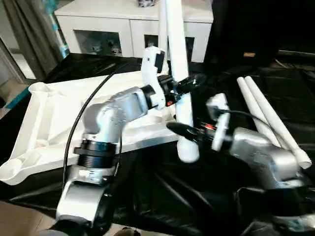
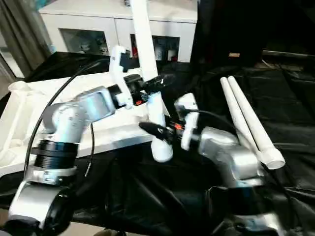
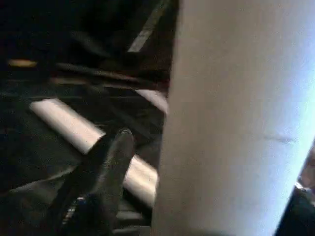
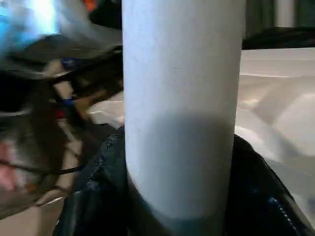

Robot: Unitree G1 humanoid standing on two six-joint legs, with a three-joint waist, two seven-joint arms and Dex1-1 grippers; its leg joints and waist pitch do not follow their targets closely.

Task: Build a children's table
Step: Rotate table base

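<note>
Your head cameras give you the whole layout: one white leg (image 1: 178, 73) stands close to upright over the near right corner of the tabletop (image 1: 59, 118), long axis nearly vertical with a slight lean, flared end (image 1: 188, 150) down just off the tabletop's edge over the black sheet (image 1: 162, 196), top running out of frame in front of the white cabinet (image 1: 128, 24). The tabletop lies ribbed side up with a round corner socket (image 1: 38, 88) at its far left. The left gripper (image 1: 183, 84) sits on the leg higher up, the right gripper (image 1: 183, 130) lower, near the flare. Two spare legs (image 2: 248, 118) lie side by side on the sheet at the right, long axes running from far to near, open ends toward you. What the head views don't give you: the right wrist view shows the leg (image 4: 182, 113) seated between that claw's black fingers (image 4: 103, 187), one each side, so the right is clamped on it. The left wrist view shows one finger (image 3: 106, 172) standing clear of the leg (image 3: 236, 118) with a gap, so you can read the left claw as open, not clamping. That view also catches a spare leg (image 3: 74, 128) lying behind.
</note>
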